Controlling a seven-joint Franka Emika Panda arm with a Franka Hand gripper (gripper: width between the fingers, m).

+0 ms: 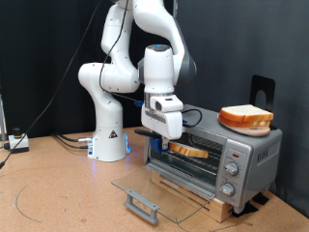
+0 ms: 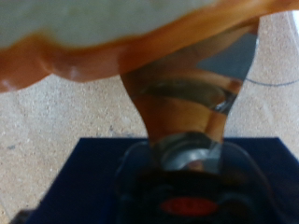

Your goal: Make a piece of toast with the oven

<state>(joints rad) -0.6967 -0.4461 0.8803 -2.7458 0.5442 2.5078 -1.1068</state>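
The silver toaster oven point(image 1: 249, 155) stands at the exterior view's right with its glass door point(image 1: 164, 188) dropped open and the grey bar handle point(image 1: 143, 205) lying low in front. My gripper point(image 1: 167, 142) is at the oven's mouth, shut on the blue block of a spatula, with a piece of toast point(image 1: 191, 151) held about level at the opening over the rack. In the wrist view the same slice point(image 2: 93, 28) spans the top of the frame, blurred, with its orange crust over the spatula's metal blade. Two more, near-identical slices lie on top of the oven.
The arm's white base point(image 1: 108, 135) stands at the exterior view's left of the oven. Cables and a small white box point(image 1: 17, 142) lie at the far left. A black panel point(image 1: 263, 89) rises behind the oven. A wooden block point(image 1: 228, 206) sits under its front.
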